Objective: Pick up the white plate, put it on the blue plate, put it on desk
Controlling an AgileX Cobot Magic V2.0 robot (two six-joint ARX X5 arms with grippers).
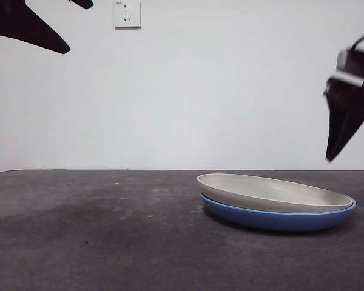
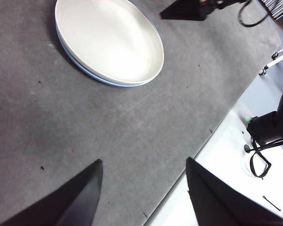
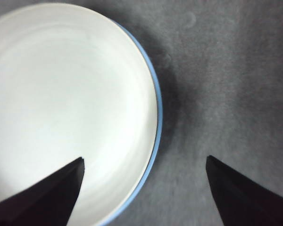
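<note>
Cream white plate (image 1: 273,193) nested in blue plate (image 1: 278,218) on desk (image 1: 97,236), tilted slightly.
Right gripper (image 3: 144,162) above plates' rim, jaws spread, empty; left gripper (image 2: 144,165) well apart, released.

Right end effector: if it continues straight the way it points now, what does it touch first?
Probably the white plate's rim, stacked on the blue plate; the open right end effector straddles that edge, though depth is unclear.

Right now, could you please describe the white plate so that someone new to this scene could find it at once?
On the dark grey desk, look for the only stack of dishes. The white plate is the upper one, nested in the blue plate, whose rim peeks out around it. It is matte cream, not glossy blue.
</note>
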